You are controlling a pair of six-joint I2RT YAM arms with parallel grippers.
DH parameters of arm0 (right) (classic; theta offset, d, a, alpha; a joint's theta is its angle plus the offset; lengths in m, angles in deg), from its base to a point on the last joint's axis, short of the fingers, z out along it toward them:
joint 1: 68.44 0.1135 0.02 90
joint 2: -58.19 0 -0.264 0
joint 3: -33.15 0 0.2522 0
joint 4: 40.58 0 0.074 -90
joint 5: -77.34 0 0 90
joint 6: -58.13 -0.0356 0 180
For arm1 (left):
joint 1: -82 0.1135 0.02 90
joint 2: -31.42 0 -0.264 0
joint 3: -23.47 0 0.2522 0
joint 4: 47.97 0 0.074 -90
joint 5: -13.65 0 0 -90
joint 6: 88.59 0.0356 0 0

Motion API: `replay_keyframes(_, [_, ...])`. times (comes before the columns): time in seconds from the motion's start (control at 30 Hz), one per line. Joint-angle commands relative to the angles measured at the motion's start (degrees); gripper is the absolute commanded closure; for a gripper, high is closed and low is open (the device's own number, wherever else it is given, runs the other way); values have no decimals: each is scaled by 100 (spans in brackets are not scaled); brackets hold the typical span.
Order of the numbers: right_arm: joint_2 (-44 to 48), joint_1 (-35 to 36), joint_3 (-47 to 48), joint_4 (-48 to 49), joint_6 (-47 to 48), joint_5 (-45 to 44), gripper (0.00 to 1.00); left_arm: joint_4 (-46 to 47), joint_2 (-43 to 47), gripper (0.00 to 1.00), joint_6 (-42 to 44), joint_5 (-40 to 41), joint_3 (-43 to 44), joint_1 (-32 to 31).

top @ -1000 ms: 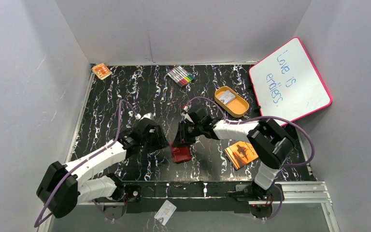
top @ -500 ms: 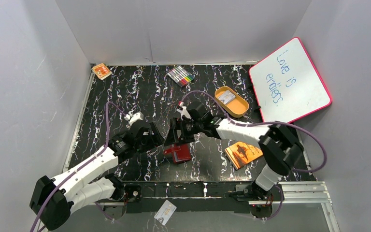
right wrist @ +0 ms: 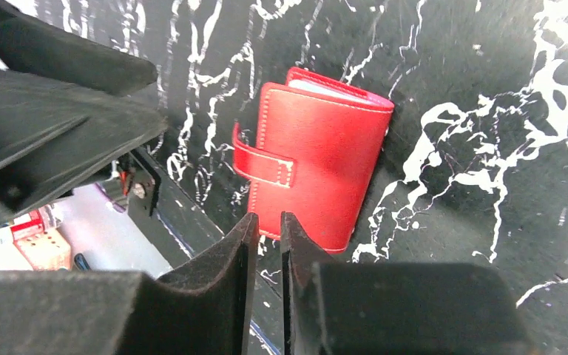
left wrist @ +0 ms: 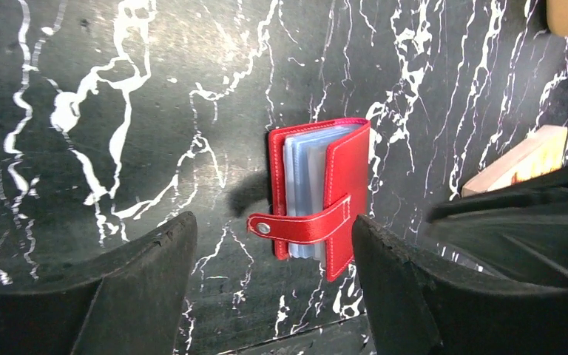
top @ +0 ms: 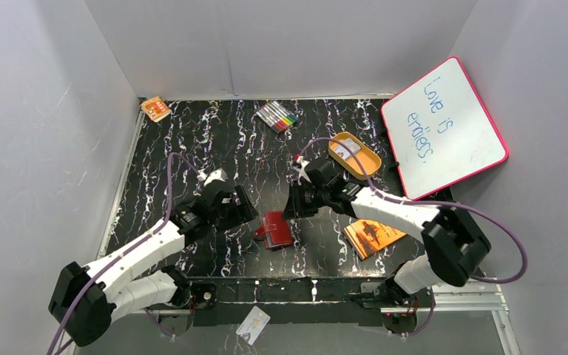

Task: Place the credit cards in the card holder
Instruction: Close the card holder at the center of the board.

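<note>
**1. Position of the work.** The card holder (top: 274, 230) lies folded on the black marbled table (top: 192, 140), between the two grippers and touching neither. Its cover gapes slightly over pale leaves. Whether these are cards or empty sleeves cannot be told. The strap (left wrist: 307, 224) lies across the cover, and its stud is unfastened.

**2. Grippers.** The left gripper (left wrist: 272, 229) hangs above the holder with its jaws spread wide and empty. The right gripper (right wrist: 268, 220) hangs by the holder's far right corner, its jaws drawn in to a narrow slit with nothing between them.

**3. Step in hand (judged).** The holder is probably being prepared to receive a card.
- Pin one cover flat with one gripper.
- Lift the other cover by its free edge, not by the strap, which will likely flex.
- Keep the pockets facing up and held open before fetching a card.

**4. Cards.**
- One credit card (top: 347, 148) lies in the orange oval tray (top: 376, 166), well apart at the far right. The tray wall will likely hinder a flat pick.
- A whitish card (top: 253, 324) lies on the near ledge (top: 318, 329), between the arm bases.

**5. Surroundings.**
- The orange booklet (top: 370, 235) lies near the holder's right side, under the right arm, and is the closest obstacle.
- The marker set (top: 278, 116), whiteboard (top: 444, 122) and small orange box (top: 155, 109) stand well apart from the holder.
</note>
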Motion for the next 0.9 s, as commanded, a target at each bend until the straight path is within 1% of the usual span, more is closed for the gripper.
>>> replay_keyframes(0.0, [-465,118,9,432,-9,304,76,289,-367,26,146,-558,252,-4])
replay_keyframes(0.17, [-1048,248,150,548,-133,380,77,539,-934,26,176,-1051,285,-3])
replay_keyframes(0.63, [-1512,357,171,497,-253,347,76,903,-1939,29,305,-1320,205,-4])
replay_keyframes(0.73, [-1512,368,186,489,-267,344,75,838,-2150,34,353,-1277,240,-7])
replay_keyframes(0.87, [-1459,374,203,445,-280,347,73,767,-2331,45,396,-1217,247,-4])
